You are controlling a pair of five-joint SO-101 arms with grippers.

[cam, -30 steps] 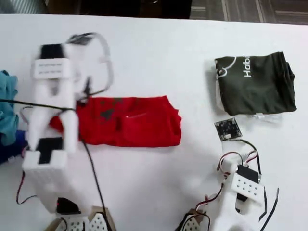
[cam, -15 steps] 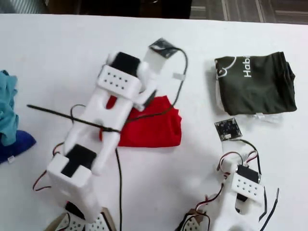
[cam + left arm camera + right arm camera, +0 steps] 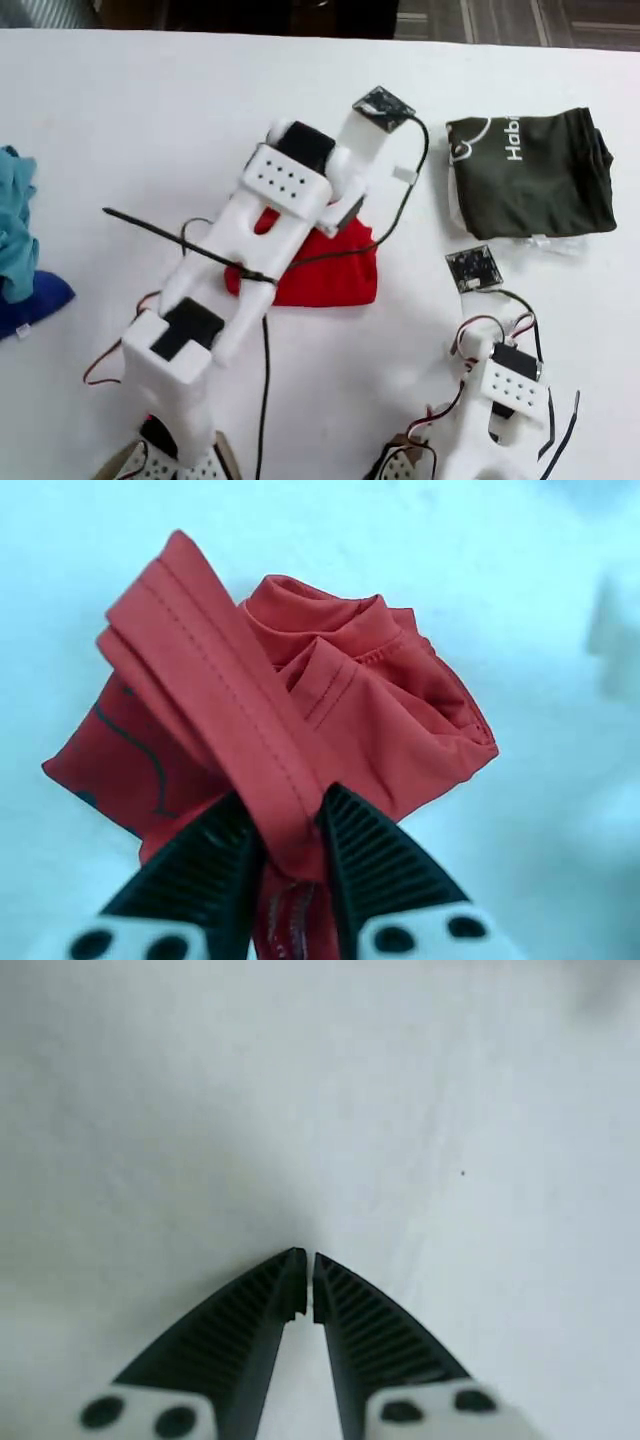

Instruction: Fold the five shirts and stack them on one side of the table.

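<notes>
matt red cloth shirt [image 3: 300, 730], stitched hems

Left arm [image 3: 240, 270]: stretched out diagonally from its base at the near edge, reaching forward and toward the right arm's side, with the wrist at the far end. Left end effector [image 3: 284, 802]: jaws clamped on a folded hem of the red shirt [image 3: 350, 710], the cloth pinched between the ribbed pads. Right arm [image 3: 508, 385]: folded low, close to its base. Right end effector [image 3: 306, 1265]: jaws drawn together, tips meeting.
</notes>
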